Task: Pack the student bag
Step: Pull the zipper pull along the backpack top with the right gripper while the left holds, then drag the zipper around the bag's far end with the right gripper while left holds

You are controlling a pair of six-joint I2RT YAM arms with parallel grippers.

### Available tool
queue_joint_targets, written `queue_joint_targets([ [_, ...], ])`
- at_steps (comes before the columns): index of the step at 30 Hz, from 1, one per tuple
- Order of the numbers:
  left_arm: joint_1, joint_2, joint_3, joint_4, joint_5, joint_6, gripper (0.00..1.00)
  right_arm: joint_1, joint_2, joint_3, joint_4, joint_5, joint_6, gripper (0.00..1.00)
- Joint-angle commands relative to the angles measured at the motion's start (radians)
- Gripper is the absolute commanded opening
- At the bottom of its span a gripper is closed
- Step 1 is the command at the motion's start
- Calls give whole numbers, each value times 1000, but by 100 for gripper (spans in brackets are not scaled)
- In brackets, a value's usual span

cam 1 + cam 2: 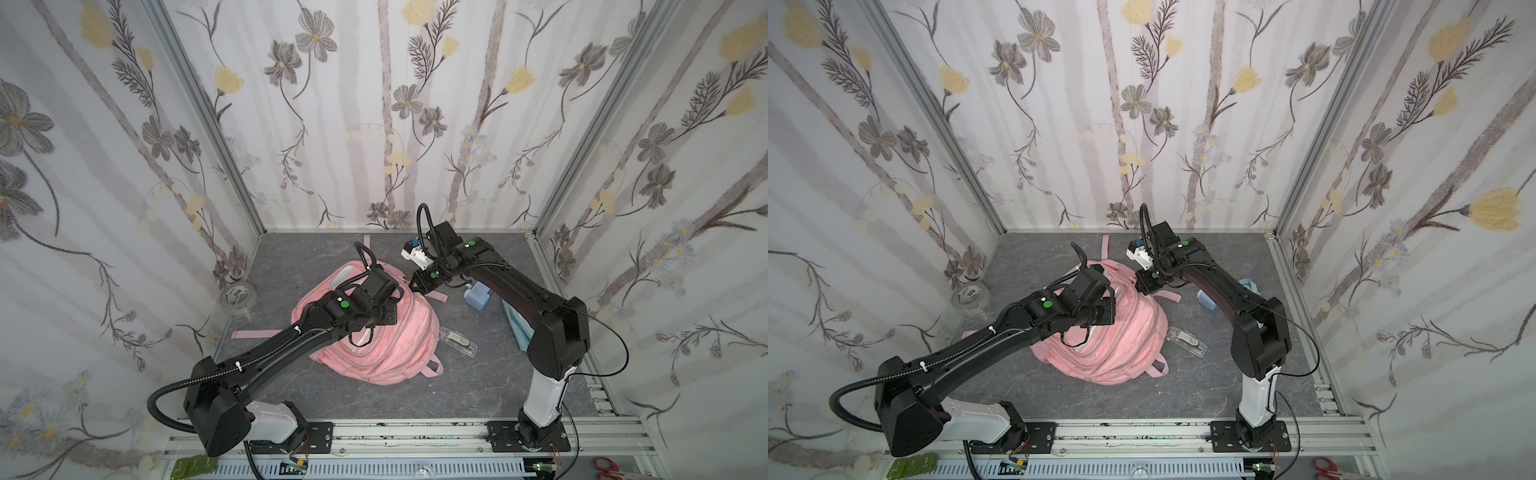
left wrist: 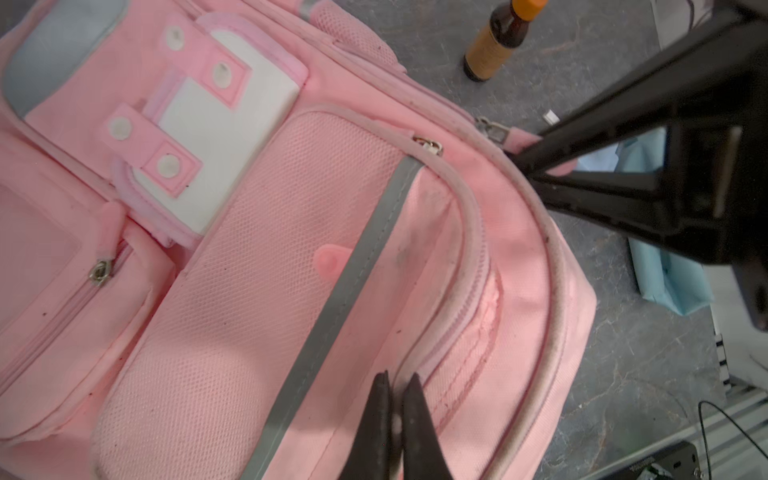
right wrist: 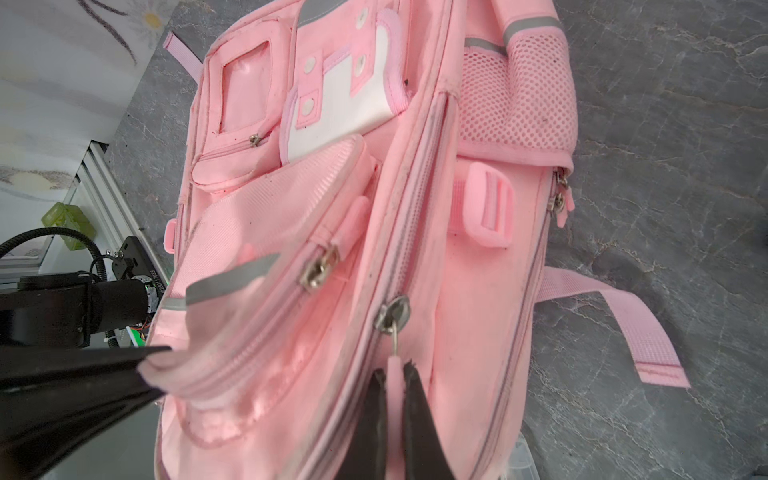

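Table (image 1: 415, 395): grey stone-pattern surface inside a flower-papered enclosure.

Student bag (image 1: 374, 336): lies front-up at mid-table, between the two arms. Every zip in view runs closed, and no compartment gapes.

Left gripper (image 2: 395, 386): fingers pinched together on the piped edge of the front mesh pocket, lifting it slightly.

Right gripper (image 3: 395, 374): fingers clamped on the pink pull tab (image 3: 393, 365) of a long side zip. The metal slider (image 3: 392, 311) sits just beyond the fingertips.

Loose items, all outside the bag:
- Light-blue pouch (image 1: 515, 328), partly hidden under the right arm.
- Tape roll (image 1: 237, 296), near the left wall.
- Clear case (image 1: 457, 341), just beside the bag's right flank.
- Small brown bottle (image 2: 496, 41) with an orange cap, near the bag's top corner.

Progress: judged early. Nothing shows as packed. The pose reads as one gripper bracing the fabric while the other prepares to draw the zip. Opening, loading and closing all appear outstanding.

Writing: dark print on the tape roll's core, a label inside the clear case and the bottle's amber label are all too small or blurred to read. No brand is visible on the bag.
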Motion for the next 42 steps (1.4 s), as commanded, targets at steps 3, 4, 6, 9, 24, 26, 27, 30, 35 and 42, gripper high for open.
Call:
queue_joint_targets([
  [3,12,-26,-9,-92,-217,-170,0,-3,-21,6,-7,-18,-17,0],
  [4,12,-21,-4,-116,-230,-180,0,-2,-21,10,-7,-17,-15,0],
  [6,12,-4,9,-161,-242,-194,0,-2,-23,20,-7,-18,-13,0],
  [9,12,10,18,-174,-244,-221,0,11,-23,39,-8,-41,-23,0],
  [24,89,103,210,-29,-208,-336,0,81,-114,-81,28,-109,14,0],
  [26,106,104,229,-7,-208,-364,0,83,-131,-100,55,-133,33,0],
  [27,114,102,242,6,-203,-381,0,84,-138,-109,68,-143,44,0],
  [30,125,110,309,41,-200,-408,0,87,-154,-129,114,-169,78,0],
  [35,126,153,432,23,-218,-464,0,100,-182,-154,199,-211,138,0],
  [42,135,253,562,-93,-268,-499,0,134,-220,-158,248,-232,205,0],
])
